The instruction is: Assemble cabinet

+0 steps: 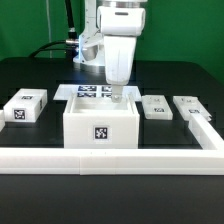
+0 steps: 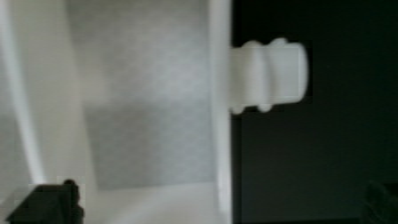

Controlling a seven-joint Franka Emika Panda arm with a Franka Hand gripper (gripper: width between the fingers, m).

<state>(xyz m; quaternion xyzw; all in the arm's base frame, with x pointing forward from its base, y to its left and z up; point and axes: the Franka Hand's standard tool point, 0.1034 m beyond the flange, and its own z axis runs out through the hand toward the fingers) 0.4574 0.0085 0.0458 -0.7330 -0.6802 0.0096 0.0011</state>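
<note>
The cabinet (image 1: pixel 100 125) is an open-topped white box with a marker tag on its front, standing mid-table. My gripper (image 1: pixel 118 94) hangs over its rear wall, towards the exterior view's right. In the wrist view the gripper (image 2: pixel 217 210) is open. One dark fingertip (image 2: pixel 50 205) is over the box's white inside (image 2: pixel 134 110). The other is barely visible at the picture's edge over the black table. The wall's edge (image 2: pixel 221 120) runs between them, not touched. A round white knob (image 2: pixel 267 72) sticks out from the wall's outer side.
A tagged white block (image 1: pixel 25 105) lies at the exterior view's left. Two smaller white pieces (image 1: pixel 155 106) (image 1: pixel 188 103) lie at the right. A long low white rail (image 1: pixel 110 160) runs along the front and up the right side. The marker board (image 1: pixel 90 92) lies behind the cabinet.
</note>
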